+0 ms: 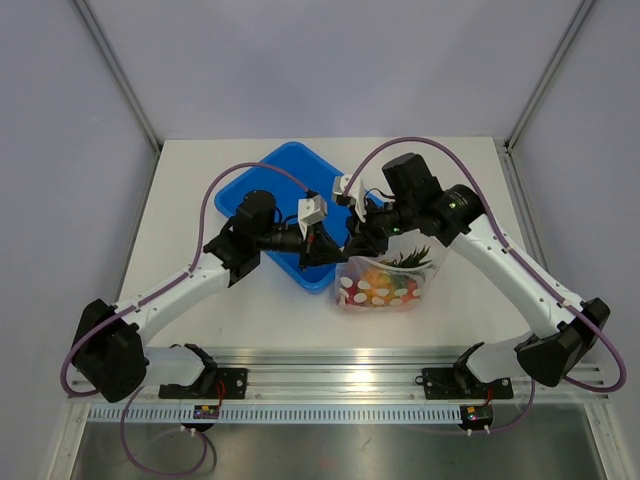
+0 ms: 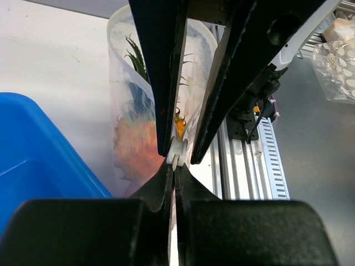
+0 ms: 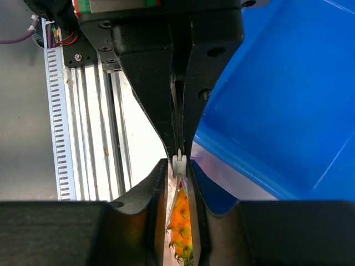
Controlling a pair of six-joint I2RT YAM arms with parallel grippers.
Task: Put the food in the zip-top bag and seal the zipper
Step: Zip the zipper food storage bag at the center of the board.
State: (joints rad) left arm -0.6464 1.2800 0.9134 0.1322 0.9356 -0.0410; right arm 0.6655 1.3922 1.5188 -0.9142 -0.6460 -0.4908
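Item 1, zip-top bag (image 1: 385, 280): held upright by its top edge, just right of the blue tray (image 1: 280, 175) at its near corner. Contents: orange pineapple (image 3: 180, 221) with green leaves; I cannot pick out the other pieces.
Item 2, zipper (image 2: 176, 156): at the bag's left end.
Item 3, left gripper (image 2: 175, 166): pinched tight on the zipper.
Item 4, right gripper (image 3: 178, 172): jaws slightly parted, astride the same edge.
Room: bare tabletop near and right of the bag, up to the near rail (image 1: 340, 380).
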